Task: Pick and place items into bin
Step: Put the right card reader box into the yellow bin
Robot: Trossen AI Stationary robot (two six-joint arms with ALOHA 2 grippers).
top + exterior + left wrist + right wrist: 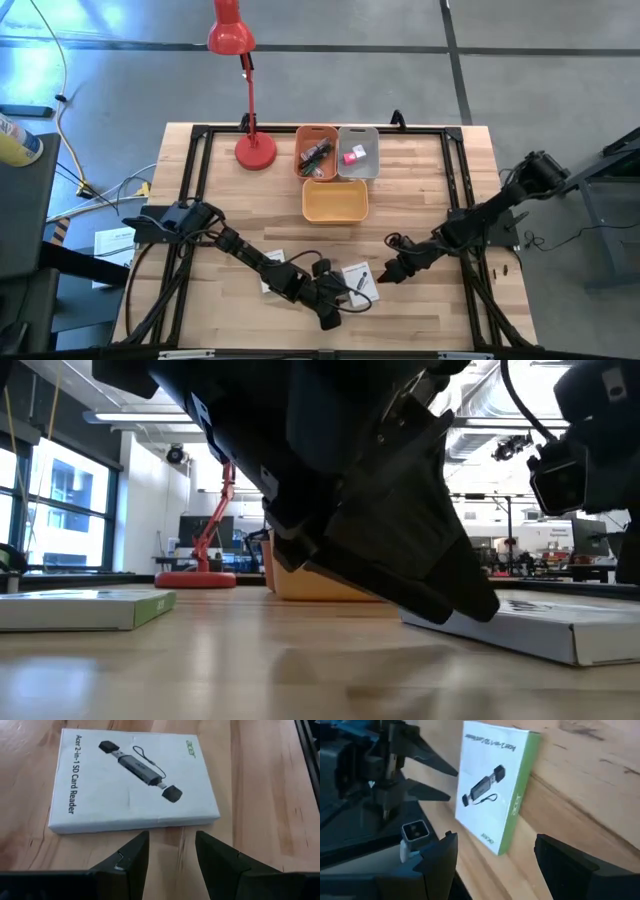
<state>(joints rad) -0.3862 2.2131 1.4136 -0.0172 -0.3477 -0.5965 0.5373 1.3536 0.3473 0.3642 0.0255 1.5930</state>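
Left claw [171, 855]: fingers parted, empty, just beside flat white card-reader box [134, 780] on wooden surface [420, 310].
Right claw [495, 865]: wide open, empty, near the same box.

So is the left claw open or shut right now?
Open. The left claw shows a clear gap between its fingers, empty, just short of the white card-reader box lying flat.

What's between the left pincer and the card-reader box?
Nothing: bare wood only. The left wrist view shows the open left pincer just short of the box, with no object between.

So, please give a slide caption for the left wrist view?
Open left claw poised just short of a white SD card reader box on the table.
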